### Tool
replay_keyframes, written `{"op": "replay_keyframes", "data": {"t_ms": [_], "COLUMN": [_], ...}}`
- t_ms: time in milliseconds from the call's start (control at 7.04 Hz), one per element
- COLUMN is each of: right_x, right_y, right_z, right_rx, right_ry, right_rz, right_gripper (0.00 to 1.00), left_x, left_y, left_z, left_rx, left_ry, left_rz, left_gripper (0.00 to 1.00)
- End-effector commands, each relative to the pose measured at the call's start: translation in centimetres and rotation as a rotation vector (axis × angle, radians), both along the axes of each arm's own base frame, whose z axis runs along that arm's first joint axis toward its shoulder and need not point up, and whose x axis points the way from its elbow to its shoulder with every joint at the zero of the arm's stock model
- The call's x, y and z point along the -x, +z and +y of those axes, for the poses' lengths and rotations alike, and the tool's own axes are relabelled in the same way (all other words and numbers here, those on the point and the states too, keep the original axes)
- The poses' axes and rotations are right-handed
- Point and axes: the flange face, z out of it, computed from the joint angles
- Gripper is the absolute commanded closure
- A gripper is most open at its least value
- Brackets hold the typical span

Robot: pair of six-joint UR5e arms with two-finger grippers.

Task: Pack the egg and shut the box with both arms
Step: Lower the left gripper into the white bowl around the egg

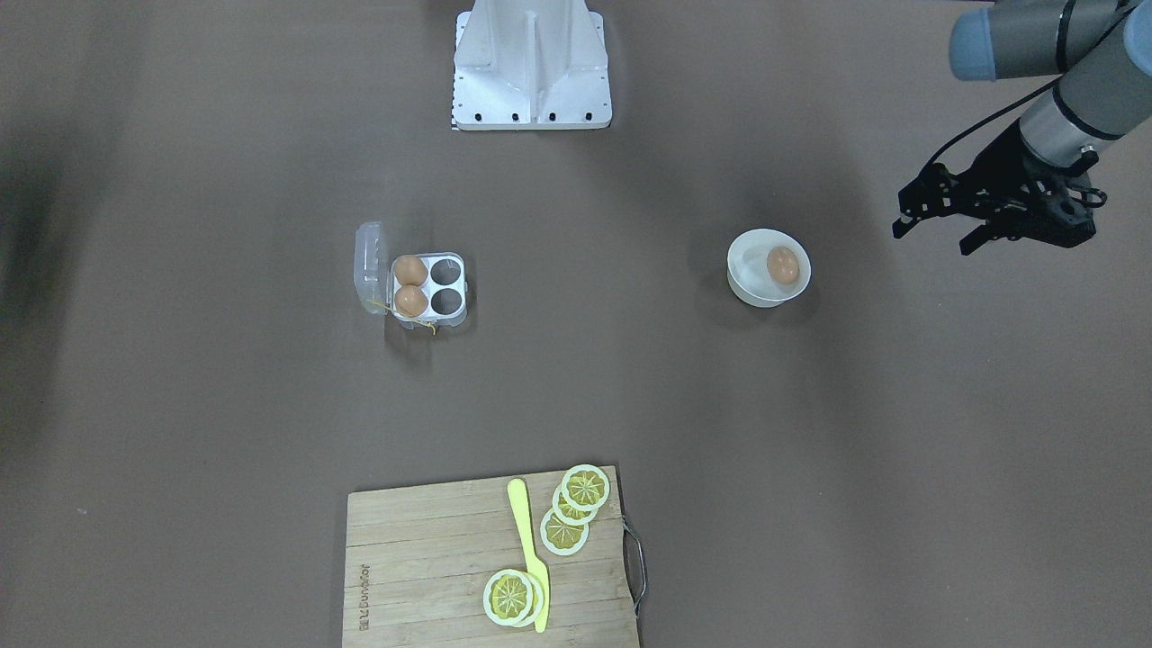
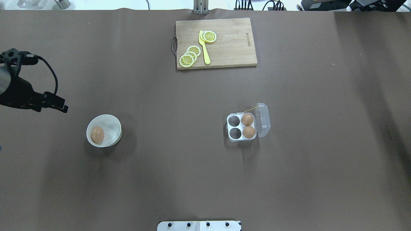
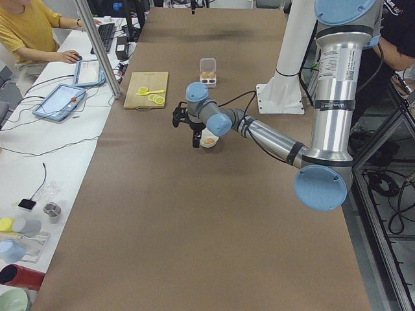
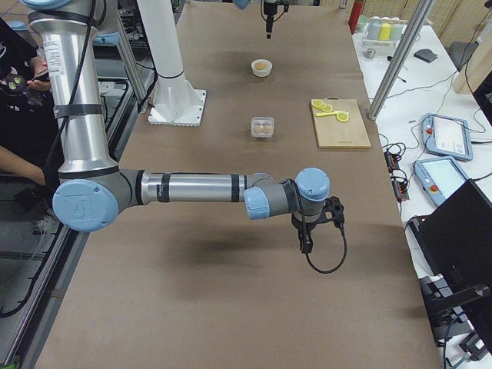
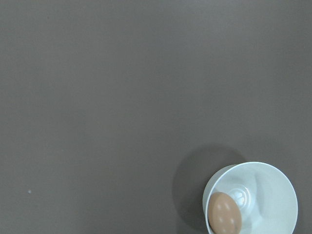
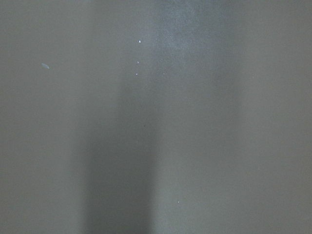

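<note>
One tan egg [image 1: 782,265] lies in a white bowl [image 1: 747,286]; it also shows in the overhead view [image 2: 97,134] and the left wrist view [image 5: 225,213]. The clear box [image 1: 447,288] stands with its lid [image 1: 369,267] swung open. Two eggs [image 1: 410,270] fill the cells beside the lid, and the other two cells are bare. My left gripper [image 1: 936,236] is open and empty, above the table, off to the side of the bowl. My right gripper [image 4: 306,242] shows only in the exterior right view, far from the box; it is open.
A wooden cutting board [image 1: 423,558] with lemon slices [image 1: 576,508] and a yellow knife [image 1: 531,549] lies at the table's far edge from the robot. The white robot base [image 1: 531,72] stands at the near edge. An operator sits at a side desk [image 3: 29,32].
</note>
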Motion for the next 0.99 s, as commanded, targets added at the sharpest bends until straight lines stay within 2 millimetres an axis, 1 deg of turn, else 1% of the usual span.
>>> {"op": "replay_keyframes", "data": {"t_ms": [0, 142, 284, 426, 568, 710, 852], "right_x": [0.0, 0.0, 0.0, 0.0, 0.0, 0.0, 0.0], "right_y": [0.0, 0.1, 0.1, 0.1, 0.2, 0.3, 0.3], "right_z": [0.1, 0.1, 0.1, 0.1, 0.1, 0.2, 0.2], "right_rx": [0.0, 0.001, 0.001, 0.001, 0.002, 0.005, 0.005], "right_ry": [0.0, -0.001, -0.001, -0.001, -0.001, -0.001, -0.001], "right_rz": [0.0, 0.0, 0.0, 0.0, 0.0, 0.001, 0.002], "right_gripper": [0.0, 0.0, 0.0, 0.0, 0.0, 0.0, 0.0], "left_x": [-3.4, -4.1, -6.1, -8.0, -9.2, -9.7, -9.8], "left_y": [-0.7, -1.4, -1.9, -2.8, -3.1, -3.0, -2.6], "left_z": [1.2, 0.9, 1.2, 0.2, 0.0, 0.1, 0.0], "left_rx": [-0.003, -0.01, -0.001, -0.001, -0.002, -0.001, 0.005], "left_ry": [0.015, 0.019, 0.039, 0.051, 0.063, 0.071, 0.072], "left_rz": [-0.018, -0.01, -0.003, -0.001, 0.0, -0.001, -0.007], "left_gripper": [0.03, 0.03, 0.06, 0.09, 0.12, 0.15, 0.18]}}
